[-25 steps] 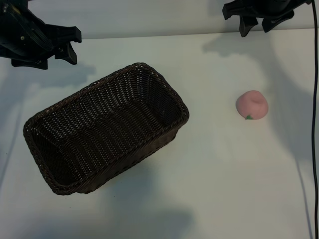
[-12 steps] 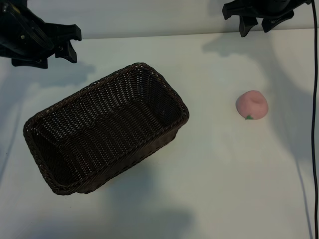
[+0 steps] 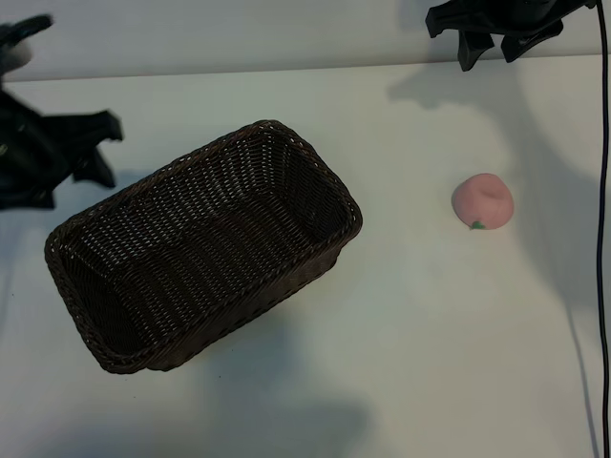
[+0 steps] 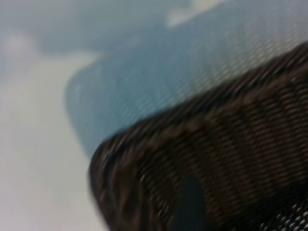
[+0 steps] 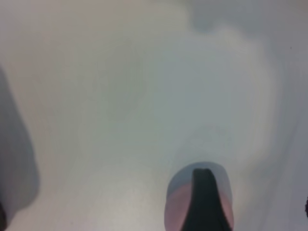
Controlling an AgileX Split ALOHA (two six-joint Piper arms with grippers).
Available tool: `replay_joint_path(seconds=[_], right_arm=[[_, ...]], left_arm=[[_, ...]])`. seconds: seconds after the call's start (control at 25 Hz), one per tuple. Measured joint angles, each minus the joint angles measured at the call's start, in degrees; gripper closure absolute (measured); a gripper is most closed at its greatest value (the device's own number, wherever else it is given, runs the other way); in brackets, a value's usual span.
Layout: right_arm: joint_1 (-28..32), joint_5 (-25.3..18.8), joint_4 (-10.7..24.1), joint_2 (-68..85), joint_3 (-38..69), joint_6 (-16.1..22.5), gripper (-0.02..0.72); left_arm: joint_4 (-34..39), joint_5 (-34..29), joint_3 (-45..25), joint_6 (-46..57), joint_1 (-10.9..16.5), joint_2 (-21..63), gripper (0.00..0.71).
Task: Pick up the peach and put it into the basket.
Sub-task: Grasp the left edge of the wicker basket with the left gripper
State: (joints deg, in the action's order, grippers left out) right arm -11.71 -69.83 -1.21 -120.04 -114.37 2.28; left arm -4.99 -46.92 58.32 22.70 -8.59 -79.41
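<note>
The peach (image 3: 482, 201), small, round and pale pink, lies on the white table at the right, apart from everything. The dark-brown wicker basket (image 3: 205, 248) stands empty at centre-left, set at an angle. My left gripper (image 3: 101, 148) is open and holds nothing, close to the basket's far left rim. In the left wrist view a rounded corner of the basket (image 4: 144, 159) fills the lower right, blurred. My right gripper (image 3: 492, 50) hangs open and empty at the table's far edge, well behind the peach. In the right wrist view one dark finger (image 5: 204, 202) partly covers the peach (image 5: 175, 209).
A thin black cable (image 3: 603, 239) runs down the right edge of the exterior view. Bare white table (image 3: 430, 334) stretches between the basket and the peach and along the front.
My left gripper has come forward and slightly left, from the far left corner toward the basket's far left rim. The right arm, peach and basket have not moved.
</note>
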Motion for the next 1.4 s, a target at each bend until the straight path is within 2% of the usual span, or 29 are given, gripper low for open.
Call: replay_joint_path(seconds=[0.32, 0.52, 0.68, 0.92, 1.4], right_arm=[[0.00, 0.00, 0.00, 0.00, 0.00, -0.10, 0.210], [0.00, 0.00, 0.00, 0.00, 0.00, -0.12, 0.210], [0.00, -0.02, 0.06, 0.00, 0.00, -0.12, 0.210], [0.00, -0.02, 0.10, 0.00, 0.00, -0.12, 0.210], [0.00, -0.08, 0.10, 0.00, 0.00, -1.13, 0.210]], left_arm=[[7.90, -0.90, -10.11, 13.28, 0.00, 8.01, 0.116], [8.37, 5.01, -16.09, 16.00, 0.00, 6.95, 0.116], [7.02, 9.68, -17.05, 16.31, 0.00, 3.80, 0.116], [5.65, 13.34, -17.11, 15.81, 0.00, -3.48, 0.116], [-5.23, 19.79, -17.11, 6.05, 0.00, -14.75, 0.116]])
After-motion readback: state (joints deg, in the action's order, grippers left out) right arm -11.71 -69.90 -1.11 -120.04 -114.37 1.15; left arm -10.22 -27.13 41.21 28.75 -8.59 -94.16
